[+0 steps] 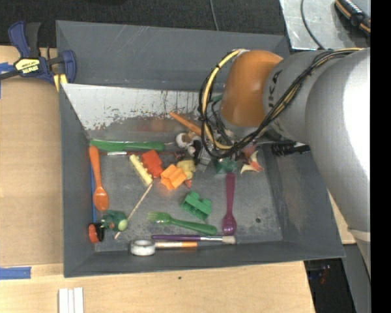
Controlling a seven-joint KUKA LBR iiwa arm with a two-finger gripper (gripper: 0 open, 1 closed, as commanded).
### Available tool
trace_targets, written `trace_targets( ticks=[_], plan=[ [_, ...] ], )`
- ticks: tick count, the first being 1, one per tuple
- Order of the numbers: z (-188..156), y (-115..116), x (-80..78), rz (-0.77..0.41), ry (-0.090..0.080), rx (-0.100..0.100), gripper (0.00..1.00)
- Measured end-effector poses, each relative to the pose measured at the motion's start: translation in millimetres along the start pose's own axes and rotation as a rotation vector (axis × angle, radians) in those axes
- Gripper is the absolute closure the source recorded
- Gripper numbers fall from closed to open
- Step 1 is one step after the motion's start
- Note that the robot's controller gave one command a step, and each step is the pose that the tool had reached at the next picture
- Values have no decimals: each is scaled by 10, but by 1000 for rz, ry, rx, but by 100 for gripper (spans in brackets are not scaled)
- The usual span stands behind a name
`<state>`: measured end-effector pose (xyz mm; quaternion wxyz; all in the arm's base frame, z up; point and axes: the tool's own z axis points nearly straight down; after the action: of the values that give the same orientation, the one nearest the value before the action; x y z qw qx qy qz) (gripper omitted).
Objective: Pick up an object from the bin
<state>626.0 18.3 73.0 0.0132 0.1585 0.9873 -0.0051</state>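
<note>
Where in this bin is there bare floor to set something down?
Bare floor lies between the purple plastic spoon and the bin's right wall, and between the orange plastic spoon and the yellow ridged block. Crowded beneath the gripper.

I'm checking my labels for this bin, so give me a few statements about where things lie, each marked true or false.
The orange spoon lies along the left side of the bin. True.
The purple spoon lies against the left wall. False: it lies right of centre.
The green block lies left of the purple spoon. True.
The gripper is over the silver spoon. False: the gripper is near the back wall, and the silver spoon lies by the near wall.
</note>
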Motion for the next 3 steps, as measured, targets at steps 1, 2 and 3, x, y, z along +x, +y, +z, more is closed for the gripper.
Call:
trace_targets(
  ticks=[1, 2, 3],
  plan=[
    [-3, 74, 86, -2, -8, -3, 100],
    [-318, -369, 276, -93, -4, -2, 100],
    [-213, -505, 151, -37, -11, -7, 100]
  ],
)
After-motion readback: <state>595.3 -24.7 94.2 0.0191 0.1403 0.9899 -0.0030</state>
